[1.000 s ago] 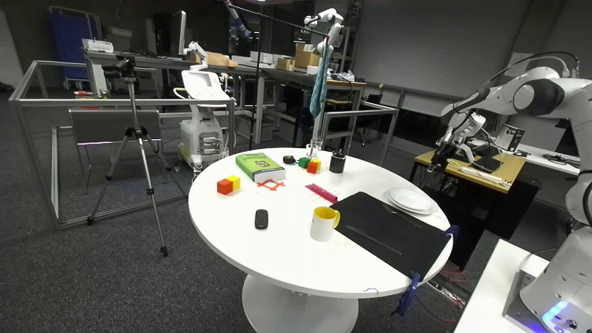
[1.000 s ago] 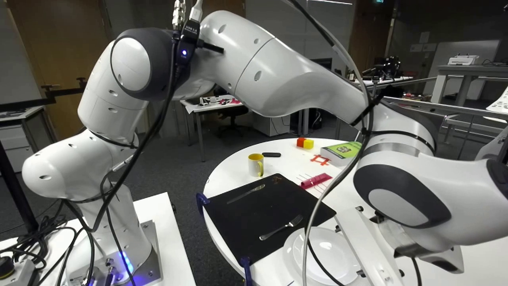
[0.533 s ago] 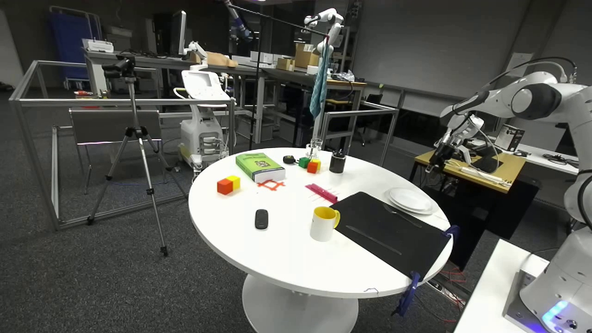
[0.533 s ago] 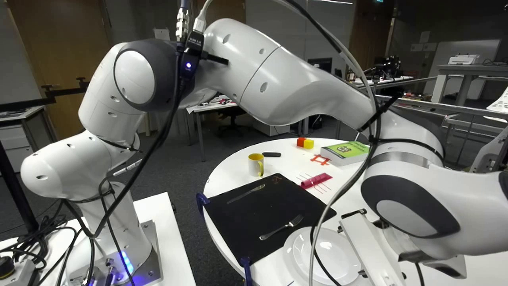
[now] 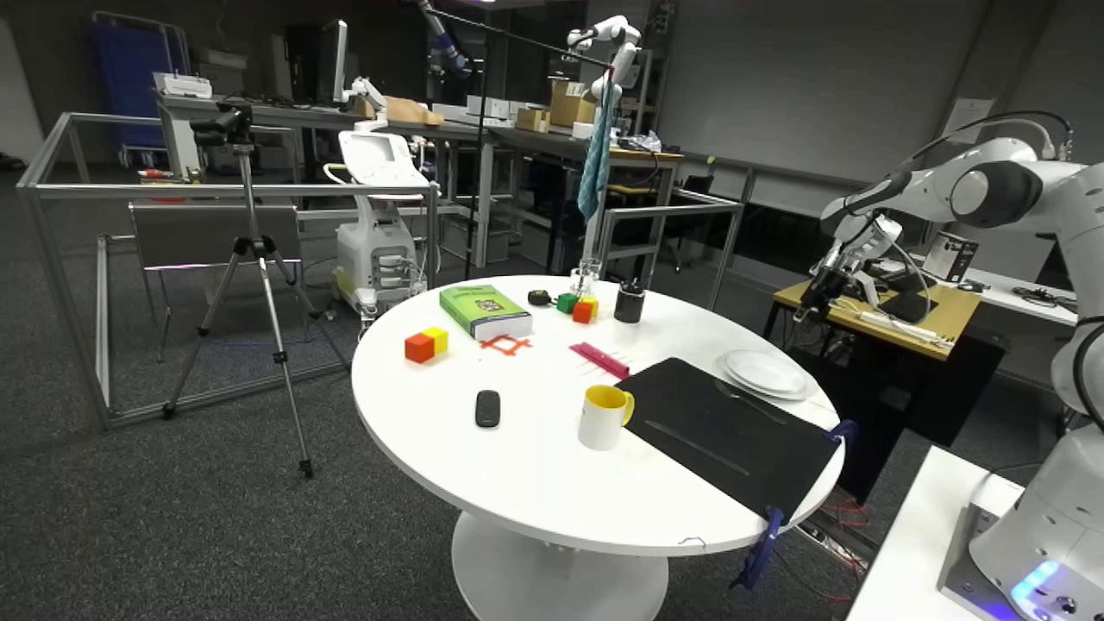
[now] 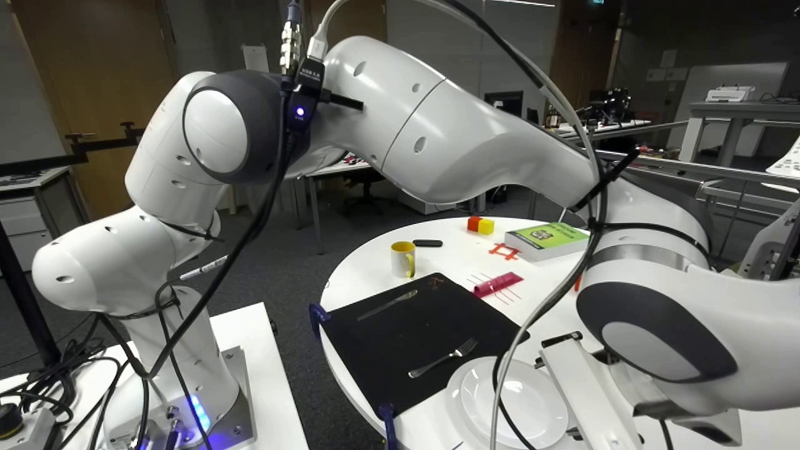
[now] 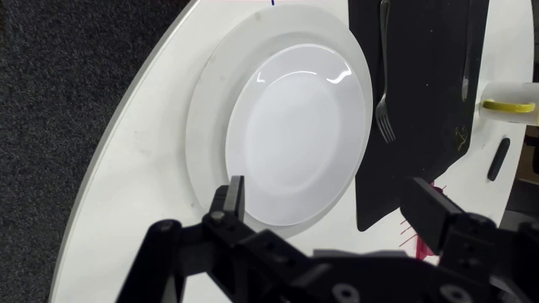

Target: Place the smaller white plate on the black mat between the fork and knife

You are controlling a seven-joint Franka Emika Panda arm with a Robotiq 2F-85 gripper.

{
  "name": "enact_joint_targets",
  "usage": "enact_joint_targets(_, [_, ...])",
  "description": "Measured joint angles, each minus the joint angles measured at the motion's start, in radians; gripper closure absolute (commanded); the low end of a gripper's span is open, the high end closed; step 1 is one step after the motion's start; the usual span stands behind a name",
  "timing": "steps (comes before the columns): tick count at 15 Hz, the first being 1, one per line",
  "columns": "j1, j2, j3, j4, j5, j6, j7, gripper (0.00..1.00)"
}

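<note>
The smaller white plate [image 7: 294,134] lies on a larger white plate [image 7: 208,126] beside the black mat [image 7: 425,122]. It also shows in both exterior views [image 5: 765,371] [image 6: 531,400]. On the mat lie a fork [image 7: 384,84], nearer the plates, and a knife [image 6: 387,305], nearer the cup, with bare mat between them. My gripper [image 7: 326,183] is open and empty. In the wrist view its left finger [image 7: 236,198] overlaps the near-left plate rim and its right finger [image 7: 425,210] overlaps the mat's corner. In an exterior view the gripper [image 5: 802,316] hangs above the table, apart from the plates.
A white cup with yellow inside [image 5: 601,418] stands at the mat's edge. A pink holder [image 5: 601,360] lies beyond the mat's corner. Blue clamps [image 5: 763,548] grip the mat at the table's edge. A green book [image 5: 486,312], blocks and a black pen cup [image 5: 630,304] stand farther off.
The arm has lowered a little, and in an exterior view its forearm and wrist have shifted right and down. The plates, mat, fork, knife and cup have not moved.
</note>
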Motion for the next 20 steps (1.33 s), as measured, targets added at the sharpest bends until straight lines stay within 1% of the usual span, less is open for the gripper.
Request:
enact_joint_targets(6, [0.001,0.003,0.002,0.001,-0.002,0.005,0.000,0.00])
enact_joint_targets(11, [0.004,0.012,0.025,0.018,-0.002,0.007,0.000,0.00])
enact_joint_targets(14, [0.004,0.036,0.034,0.054,-0.002,0.006,0.000,0.00])
enact_joint_targets(20, [0.003,0.126,0.042,0.159,-0.005,0.003,0.003,0.00])
